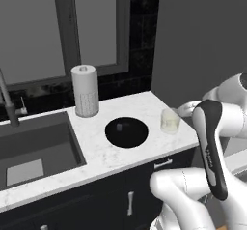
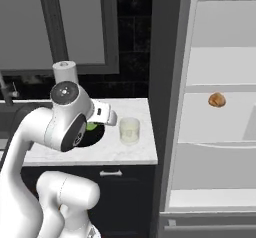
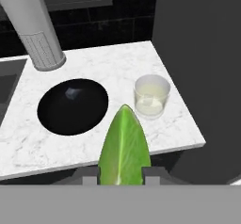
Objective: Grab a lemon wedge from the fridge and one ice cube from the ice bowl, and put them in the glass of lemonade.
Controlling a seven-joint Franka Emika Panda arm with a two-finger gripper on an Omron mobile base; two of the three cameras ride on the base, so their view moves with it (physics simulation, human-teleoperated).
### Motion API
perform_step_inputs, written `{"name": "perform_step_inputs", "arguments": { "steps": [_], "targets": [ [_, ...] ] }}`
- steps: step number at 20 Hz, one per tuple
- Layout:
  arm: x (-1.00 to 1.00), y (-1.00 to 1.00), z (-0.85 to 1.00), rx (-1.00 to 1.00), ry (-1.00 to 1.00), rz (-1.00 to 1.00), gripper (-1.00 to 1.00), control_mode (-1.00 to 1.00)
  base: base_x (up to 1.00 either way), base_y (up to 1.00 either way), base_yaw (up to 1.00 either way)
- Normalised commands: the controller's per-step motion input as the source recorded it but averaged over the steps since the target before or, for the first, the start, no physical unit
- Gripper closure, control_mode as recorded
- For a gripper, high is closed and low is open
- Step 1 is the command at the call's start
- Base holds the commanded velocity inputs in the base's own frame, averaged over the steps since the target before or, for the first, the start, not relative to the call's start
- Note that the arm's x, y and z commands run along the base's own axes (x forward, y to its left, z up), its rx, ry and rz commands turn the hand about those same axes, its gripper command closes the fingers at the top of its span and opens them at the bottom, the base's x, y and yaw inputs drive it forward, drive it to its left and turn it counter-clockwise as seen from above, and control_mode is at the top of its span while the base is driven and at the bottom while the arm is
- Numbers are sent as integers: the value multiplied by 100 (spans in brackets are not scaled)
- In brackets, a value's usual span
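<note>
Taking the glass of lemonade as the landmark and reading the counter from left to right: farthest left of the glass stands the paper-towel roll, back toward the dark tiled wall; between the roll and the glass, just left of the glass, lies the ice bowl. The glass stands apart from the bowl near the counter's right end, pale liquid in it and an ice cube already dropped in. To the right of the glass, past the counter edge, the right base view shows the fridge standing open, with a round brown food item on one of its white shelves. The gripper is pinched together on the lemon wedge, whose green-yellow body rises from between the fingertips in the hand view. The wedge's long axis runs from the fingers forward toward the counter, its pointed tip aimed just left of the glass, into the gap between glass and bowl. The wedge hangs on the near side of the counter edge, short of the glass and, by the look of it, above it. The coming move seems to turn on this offset: the glass lies ahead of the wedge and slightly to its right, so the hand would need to advance and shift right until the wedge's tip is over the rim before letting go. The lemon half of the task looks close to done; the ice cube is already in the glass.
</note>
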Motion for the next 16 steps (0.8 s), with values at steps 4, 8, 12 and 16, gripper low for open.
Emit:
{"name": "perform_step_inputs", "arguments": {
  "steps": [4, 8, 12, 16],
  "targets": [
    [0, 0, 0, 0, 0, 0, 100, 100, 65, 0, -8],
    [19, 0, 0, 0, 13, -4, 100, -100, 25, 0, -4],
    [22, 15, 1, -4, 23, -13, 100, -100, 0, 0, 0],
    [38, 11, -15, -22, 18, -19, 100, -100, 0, 0, 0]
  ]
}}
